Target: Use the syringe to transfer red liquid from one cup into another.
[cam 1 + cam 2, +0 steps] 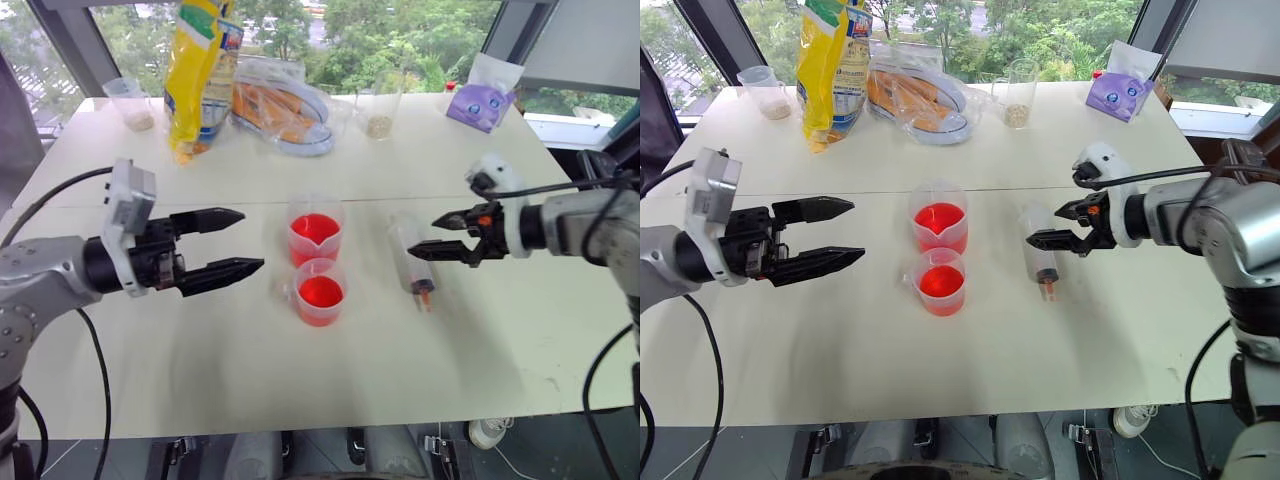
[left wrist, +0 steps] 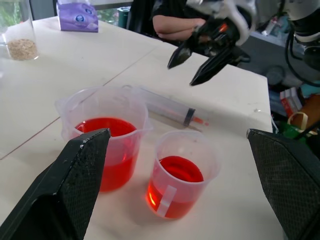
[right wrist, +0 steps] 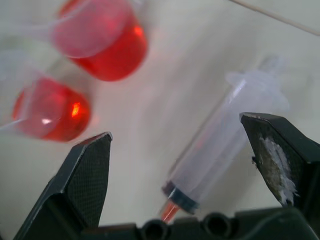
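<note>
Two clear cups stand mid-table, the far cup [image 1: 315, 237] and the near cup [image 1: 320, 292], each holding red liquid [image 1: 321, 291]. To their right the clear syringe [image 1: 411, 256] lies flat on the table, its red-orange tip [image 1: 425, 294] pointing toward me. My right gripper [image 1: 437, 233] hovers open just above the syringe, with the barrel [image 3: 215, 150] showing between its fingers in the right wrist view. Left of the cups, my left gripper [image 1: 235, 240] is held open and level, pointing at them.
At the back of the white table [image 1: 200, 350] stand a yellow bag [image 1: 195, 70], a bagged white tray [image 1: 285, 110], a glass with grain [image 1: 378, 105], a small cup [image 1: 130, 102] and a purple tissue pack [image 1: 480, 100]. A person's arm [image 2: 175, 25] rests beyond the table.
</note>
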{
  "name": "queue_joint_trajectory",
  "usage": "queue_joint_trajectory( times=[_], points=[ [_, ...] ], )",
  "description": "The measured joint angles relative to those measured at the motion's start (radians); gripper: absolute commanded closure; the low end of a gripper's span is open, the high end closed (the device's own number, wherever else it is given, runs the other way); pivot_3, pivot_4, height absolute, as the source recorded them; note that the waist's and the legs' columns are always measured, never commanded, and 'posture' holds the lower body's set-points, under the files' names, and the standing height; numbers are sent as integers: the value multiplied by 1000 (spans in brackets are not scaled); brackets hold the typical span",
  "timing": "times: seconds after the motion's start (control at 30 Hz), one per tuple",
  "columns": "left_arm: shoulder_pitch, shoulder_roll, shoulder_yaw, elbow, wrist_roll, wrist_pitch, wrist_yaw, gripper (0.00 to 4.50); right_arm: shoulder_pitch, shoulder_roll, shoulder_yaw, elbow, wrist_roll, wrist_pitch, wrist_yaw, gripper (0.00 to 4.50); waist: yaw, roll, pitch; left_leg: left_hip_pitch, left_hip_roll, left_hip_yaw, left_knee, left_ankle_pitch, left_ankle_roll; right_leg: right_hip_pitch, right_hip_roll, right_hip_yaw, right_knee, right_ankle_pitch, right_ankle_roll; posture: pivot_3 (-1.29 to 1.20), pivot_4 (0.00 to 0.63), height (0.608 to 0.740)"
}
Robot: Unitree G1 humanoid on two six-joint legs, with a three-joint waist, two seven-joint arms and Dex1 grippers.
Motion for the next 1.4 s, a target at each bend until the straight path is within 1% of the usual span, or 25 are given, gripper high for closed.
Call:
queue_joint_trajectory(
  times=[0.13, 0.27, 0.5, 0.6, 0.7, 0.73, 0.83, 0.87, 0.93, 1.03, 1.13, 1.2, 1.3, 1.4],
  points=[
    [-6, -26, -27, -1, 23, -17, 1, 0, -98, 110, 51, 169, -85, 82, -82, 31, 0, 0, 0, 0, 0, 0, 0, 0, 0, 0, 0, 0, 1, 0, 0, 0, 150, 740],
    [-3, -48, -49, -9, 40, -27, 5, 0, -153, 179, 115, 308, -158, 93, -106, 31, 2, 0, 0, -1, -1, 0, 0, 0, 0, 0, 0, 0, 1, 2, 3, 0, 150, 740],
    [23, -70, -48, -29, 49, -39, 33, 0, -169, 212, 233, 373, -244, 51, -65, 31, -1, 0, 0, -1, -1, 0, 0, 0, 1, 0, 0, 0, 1, 2, 4, 0, 150, 740],
    [30, -70, -39, -42, 49, -39, 46, 0, -174, 226, 261, 386, -281, 23, -50, 31, -3, 0, 0, 0, -1, 0, 0, 0, 1, 0, 0, 0, 1, 3, 4, 0, 150, 740],
    [45, -71, -36, -52, 48, -39, 52, 0, -182, 245, 280, 399, -321, 2, -43, 850, -5, 0, 0, 1, -1, 0, 0, 0, 0, 1, 0, 0, 1, 2, 4, 0, 150, 740],
    [45, -72, -35, -53, 48, -39, 55, 0, -183, 250, 282, 406, -336, -6, -44, 1423, -4, 0, 0, 1, -1, 0, 0, 0, 0, 1, 1, 0, 1, 2, 4, 0, 150, 740],
    [45, -72, -35, -55, 48, -39, 62, 0, -183, 266, 284, 412, -364, -22, -41, 2801, -5, 0, 0, 1, 0, 0, 0, 0, 0, 1, 1, 0, 1, 3, 4, 0, 150, 740],
    [45, -72, -35, -55, 48, -39, 63, 0, -183, 267, 284, 412, -369, -22, -35, 3083, -5, -1, -1, 1, 0, 0, 0, 0, 0, 1, 1, 0, 1, 3, 4, 0, 150, 740],
    [45, -72, -35, -55, 48, -39, 63, 0, -181, 267, 280, 410, -372, -20, -31, 3085, -5, -1, -1, 1, 0, 0, 0, 0, 0, 1, 1, 0, 1, 3, 4, 0, 150, 740],
    [43, -71, -34, -55, 51, -39, 62, 0, -167, 266, 244, 397, -370, 4, -32, 3085, -2, 0, -1, 1, 0, 0, 0, 0, 0, 1, 1, 0, 1, 3, 4, 0, 150, 740],
    [18, -66, -34, -33, 57, -40, 54, 0, -164, 263, 176, 360, -367, 31, -47, 3085, 0, 0, 0, 0, 0, 0, 0, 0, 0, 0, 1, 0, 1, 3, 4, 0, 150, 740],
    [0, -58, -34, -14, 58, -40, 44, 0, -164, 263, 98, 310, -357, 18, -56, 3085, 0, 0, 0, 0, 0, 0, 0, 0, 0, 0, 1, 0, 1, 3, 4, 0, 150, 740],
    [-39, -49, -34, 25, 65, -40, 30, 0, -164, 278, -51, 196, -313, -65, -59, 3085, 0, 0, 0, 0, 0, 0, 0, 0, 0, 0, 1, 0, 1, 3, 5, 0, 150, 740],
    [-83, -48, -40, 66, 77, -41, 5, 0, -165, 345, -168, 89, -255, -129, -66, 3085, -3, 0, 0, 0, 0, 0, -1, 0, 0, 0, 2, 0, 1, 3, 5, 0, 150, 740]
  ],
)
